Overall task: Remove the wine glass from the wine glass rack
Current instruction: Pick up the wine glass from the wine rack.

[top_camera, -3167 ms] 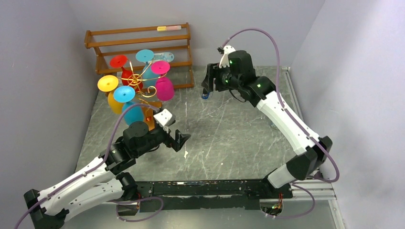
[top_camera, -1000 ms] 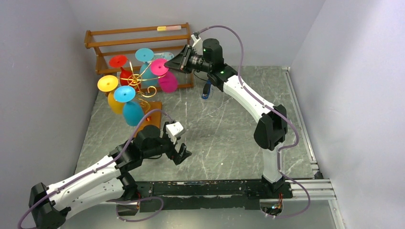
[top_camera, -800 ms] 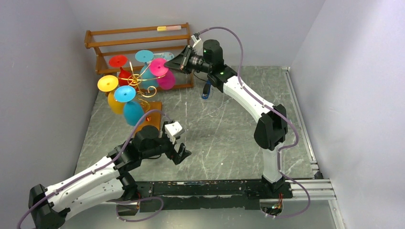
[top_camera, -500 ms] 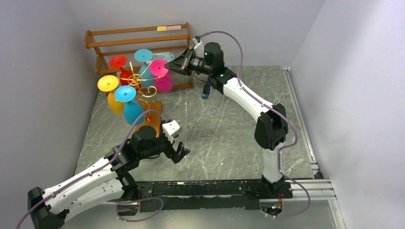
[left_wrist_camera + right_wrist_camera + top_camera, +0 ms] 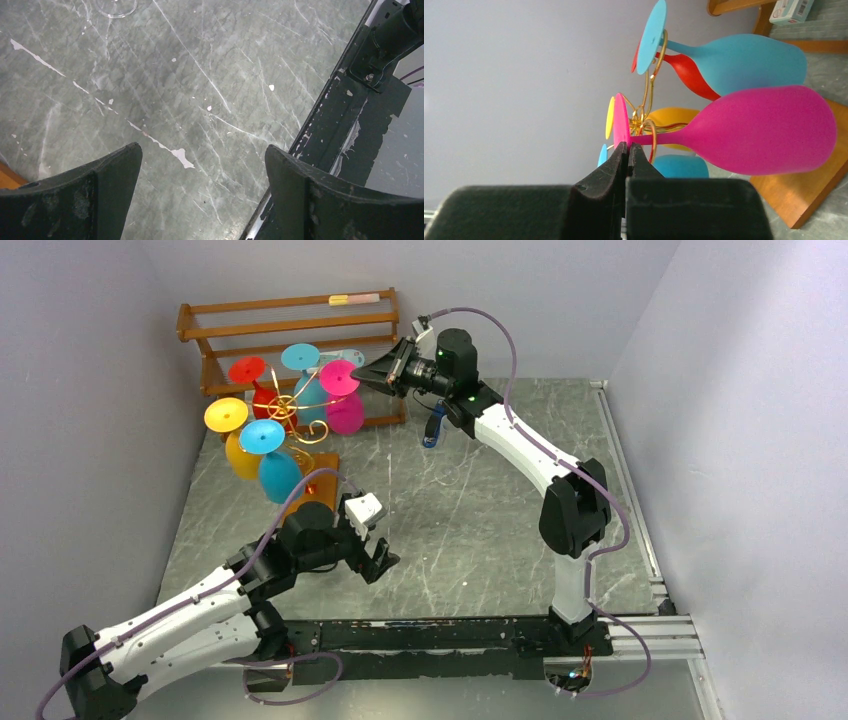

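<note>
right arm outstretched, pincer (image 5: 627, 148) pinching pink wine glass (image 5: 764, 130) foot

- Left arm (image 5: 180, 615) lies low in the lower left; left gripper (image 5: 381, 556) gapes wide, fingers angled down.
- Right arm (image 5: 530, 455) stretches to the upper centre; right gripper (image 5: 385, 373) is pinched tight, pointing left.

Magenta wine glass (image 5: 764, 130), bowl down, stem through a right-side scroll loop of the gold wire wine glass rack (image 5: 288, 408), foot rim pinched by my right gripper (image 5: 626, 149).

No legible text, label or number anywhere; print on the small box (image 5: 791, 10) indistinct
</note>
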`<action>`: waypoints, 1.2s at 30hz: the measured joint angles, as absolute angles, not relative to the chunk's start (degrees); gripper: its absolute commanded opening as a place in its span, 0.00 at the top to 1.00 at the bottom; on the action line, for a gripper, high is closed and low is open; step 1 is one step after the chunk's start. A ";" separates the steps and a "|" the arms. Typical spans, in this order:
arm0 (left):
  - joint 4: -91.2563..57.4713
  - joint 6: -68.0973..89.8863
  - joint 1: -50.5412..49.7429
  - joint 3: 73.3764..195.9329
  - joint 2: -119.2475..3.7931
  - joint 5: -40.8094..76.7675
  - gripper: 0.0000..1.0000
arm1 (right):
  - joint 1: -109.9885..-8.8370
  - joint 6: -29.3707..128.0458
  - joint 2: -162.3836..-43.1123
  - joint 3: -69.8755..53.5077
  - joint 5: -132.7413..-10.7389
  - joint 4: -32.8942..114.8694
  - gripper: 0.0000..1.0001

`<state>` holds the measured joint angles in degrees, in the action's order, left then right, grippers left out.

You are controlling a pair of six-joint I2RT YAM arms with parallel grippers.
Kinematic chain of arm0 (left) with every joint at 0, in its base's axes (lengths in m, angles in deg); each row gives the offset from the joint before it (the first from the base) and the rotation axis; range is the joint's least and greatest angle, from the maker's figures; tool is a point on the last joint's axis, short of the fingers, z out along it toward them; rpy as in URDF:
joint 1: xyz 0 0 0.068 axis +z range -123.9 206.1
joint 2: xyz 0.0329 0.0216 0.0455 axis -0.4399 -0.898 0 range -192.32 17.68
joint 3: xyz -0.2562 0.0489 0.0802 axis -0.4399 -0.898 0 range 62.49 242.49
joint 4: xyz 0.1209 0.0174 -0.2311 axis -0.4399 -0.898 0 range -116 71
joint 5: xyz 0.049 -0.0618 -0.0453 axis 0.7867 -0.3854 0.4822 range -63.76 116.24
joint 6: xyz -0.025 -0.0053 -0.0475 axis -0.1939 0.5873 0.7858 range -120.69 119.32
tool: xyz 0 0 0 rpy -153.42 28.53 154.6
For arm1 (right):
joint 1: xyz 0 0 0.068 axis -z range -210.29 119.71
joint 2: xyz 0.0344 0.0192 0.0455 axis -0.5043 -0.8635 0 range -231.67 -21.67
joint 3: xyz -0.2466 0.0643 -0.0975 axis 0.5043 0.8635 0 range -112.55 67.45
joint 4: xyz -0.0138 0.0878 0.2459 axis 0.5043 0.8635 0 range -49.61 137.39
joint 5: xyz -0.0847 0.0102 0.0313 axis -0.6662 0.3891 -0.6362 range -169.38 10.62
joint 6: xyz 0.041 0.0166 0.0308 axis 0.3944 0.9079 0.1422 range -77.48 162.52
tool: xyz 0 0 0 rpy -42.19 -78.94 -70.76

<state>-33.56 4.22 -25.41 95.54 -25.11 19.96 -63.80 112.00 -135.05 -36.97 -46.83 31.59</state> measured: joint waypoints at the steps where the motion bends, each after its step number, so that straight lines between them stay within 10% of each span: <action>1: -33.59 4.22 -25.41 95.54 -25.26 19.93 0.03 | -63.74 112.39 -134.66 -36.67 -46.78 31.38 1.00; 36: -33.45 4.16 -25.41 95.65 -25.04 18.36 0.03 | -64.98 102.18 -134.72 -46.57 -44.88 46.13 1.00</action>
<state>-33.45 4.16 -25.41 95.65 -25.04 18.36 -64.98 102.18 -134.72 -46.57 -44.88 46.13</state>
